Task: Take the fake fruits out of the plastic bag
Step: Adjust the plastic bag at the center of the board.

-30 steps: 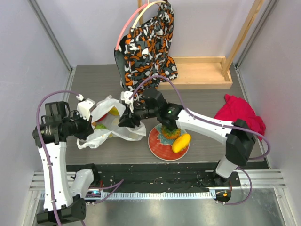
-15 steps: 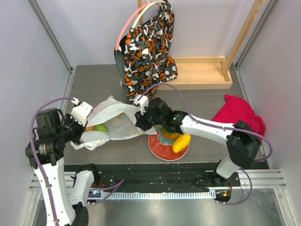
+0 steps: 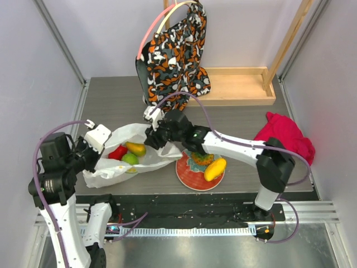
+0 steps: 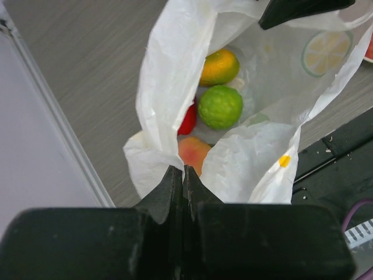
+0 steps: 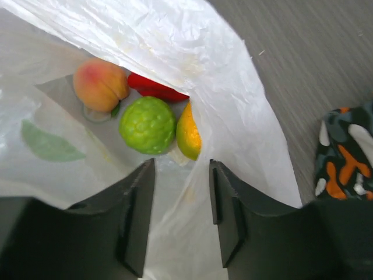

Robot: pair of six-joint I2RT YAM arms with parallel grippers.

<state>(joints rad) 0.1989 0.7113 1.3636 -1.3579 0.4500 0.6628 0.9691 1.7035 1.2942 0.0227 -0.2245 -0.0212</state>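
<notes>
The left hand [image 4: 182, 170] is clamped on the bag [image 4: 163, 76] rim at the counter's [image 3: 111, 100] 8 o'clock; the right hand [image 5: 182, 169] stands part open at its mouth, gripping nothing. Only wrist views show the peach [image 5: 100, 84] by the lime [image 5: 147, 125]; only top shows the pineapple [image 3: 199, 160] and mango [image 3: 215, 169] on the plate [image 3: 189, 181] at the bag's 3 o'clock

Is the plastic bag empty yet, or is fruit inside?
Not empty: the plastic bag holds a lime, a peach, a red piece and a yellow-orange fruit.
</notes>
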